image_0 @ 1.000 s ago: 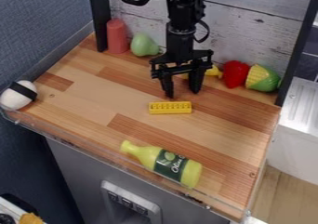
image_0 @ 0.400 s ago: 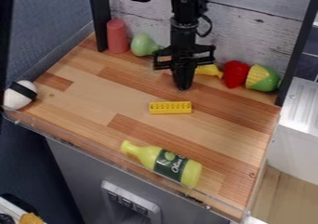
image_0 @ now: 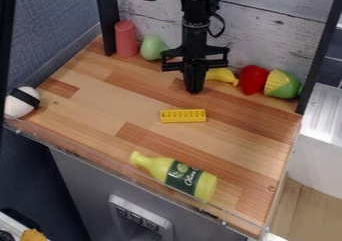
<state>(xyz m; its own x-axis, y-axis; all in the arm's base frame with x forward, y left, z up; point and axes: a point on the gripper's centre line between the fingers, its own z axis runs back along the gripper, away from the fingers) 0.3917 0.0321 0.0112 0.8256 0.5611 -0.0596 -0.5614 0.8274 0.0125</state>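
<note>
From where I stand, going left to right. Far left of the jaws and nearer me: white rounded thing (image_0: 22, 102) with a black band, at the left edge of the wood counter (image_0: 113, 102). Then red cylinder (image_0: 125, 38), upright, back left of the jaws, by the dark post (image_0: 105, 20). Just right of that, green pear-shaped toy (image_0: 153, 47), also back left of the jaws, nearer to them than the cylinder.

Olive oil bottle (image_0: 158, 169), yellow-green with dark label, lies on its side well forward of the jaws, near the clear front edging; neck points left, base right. Yellow toy brick (image_0: 183, 116) sits between bottle and jaws, flat on the wood, studs up, long side roughly crosswise, near the fingertips and slightly left, apart from them.

Black gripper (image_0: 194, 91) hangs from the arm at the back middle, pointing down. Jaws closed, fingertips together, nothing held. Can't tell if the tips touch the wood.

Yellow banana (image_0: 222, 75) is just right of the jaws and a bit behind the tips, its left end close beside the fingers. Next, red toy (image_0: 253, 80), further right, beside the banana's right end. Then toy corn (image_0: 283, 84), yellow with green husk, beside the red toy, farthest right of the jaws on the counter.
</note>
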